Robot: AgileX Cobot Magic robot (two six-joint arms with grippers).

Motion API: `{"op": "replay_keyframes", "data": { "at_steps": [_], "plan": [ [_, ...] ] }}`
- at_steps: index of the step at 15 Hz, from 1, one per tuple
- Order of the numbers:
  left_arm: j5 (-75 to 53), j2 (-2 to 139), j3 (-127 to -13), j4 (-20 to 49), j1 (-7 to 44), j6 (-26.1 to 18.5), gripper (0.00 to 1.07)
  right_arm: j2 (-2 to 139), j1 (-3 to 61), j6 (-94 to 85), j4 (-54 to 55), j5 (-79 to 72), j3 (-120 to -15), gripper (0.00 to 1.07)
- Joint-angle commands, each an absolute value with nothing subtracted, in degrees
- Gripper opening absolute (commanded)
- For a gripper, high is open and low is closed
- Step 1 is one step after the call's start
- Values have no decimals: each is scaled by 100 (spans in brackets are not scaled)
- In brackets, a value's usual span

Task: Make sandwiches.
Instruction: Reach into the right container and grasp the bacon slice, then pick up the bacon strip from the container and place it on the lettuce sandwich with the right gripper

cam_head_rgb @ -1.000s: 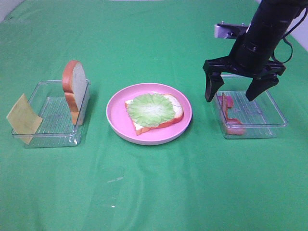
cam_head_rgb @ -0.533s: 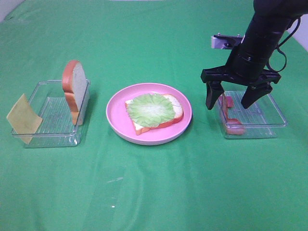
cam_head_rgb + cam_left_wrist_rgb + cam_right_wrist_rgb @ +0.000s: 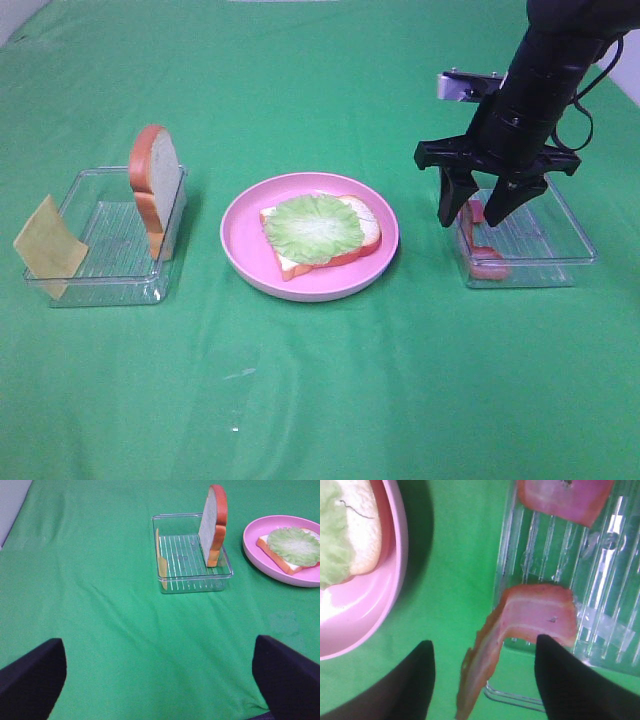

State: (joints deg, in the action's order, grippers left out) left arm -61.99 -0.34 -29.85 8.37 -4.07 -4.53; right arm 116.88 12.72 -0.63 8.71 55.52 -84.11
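On the pink plate [image 3: 240,255] lies a bread slice [image 3: 368,222] with a pale green lettuce leaf [image 3: 313,228] on top. A second bread slice [image 3: 152,180] stands upright in the left clear tray [image 3: 110,285], and a yellow cheese square [image 3: 48,248] leans on that tray's outer end. Reddish-brown bacon strips [image 3: 487,265] sit in the right clear tray [image 3: 560,250]. My right gripper [image 3: 470,220] hangs over that tray's near-left corner. Its jaws straddle one upright bacon strip [image 3: 530,615], with a gap still showing on one side. Far back from the left tray, my left gripper [image 3: 157,645] stands wide open and empty.
A green cloth covers the whole table. A second bacon piece [image 3: 565,497] lies flat deeper in the right tray [image 3: 610,580]. The plate's rim [image 3: 390,580] lies close beside that tray. Grey floor shows at the cloth's far-left edge.
My right gripper has dropped slightly toward the right tray and its jaws have narrowed around the upright bacon strip. The left arm and the food pieces have not moved.
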Motion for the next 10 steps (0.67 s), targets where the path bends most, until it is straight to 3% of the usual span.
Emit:
{"op": "replay_keyframes", "data": {
  "at_steps": [1, 3, 4, 10],
  "plan": [
    [-6176, -109, -2968, 865, -407, -430, 93, 11700, 1278, -103, 922, 5598, -8417, 38],
    [-6176, -109, -2968, 865, -407, -430, 93, 11700, 1278, -92, 917, 5586, -8417, 8],
    [-6176, -109, -2968, 865, -407, -430, 93, 11700, 1278, -143, 917, 5586, -8417, 0],
    [-6176, -109, -2968, 865, -407, -430, 93, 11700, 1278, -258, 917, 5569, -8417, 0]
  ]
}}
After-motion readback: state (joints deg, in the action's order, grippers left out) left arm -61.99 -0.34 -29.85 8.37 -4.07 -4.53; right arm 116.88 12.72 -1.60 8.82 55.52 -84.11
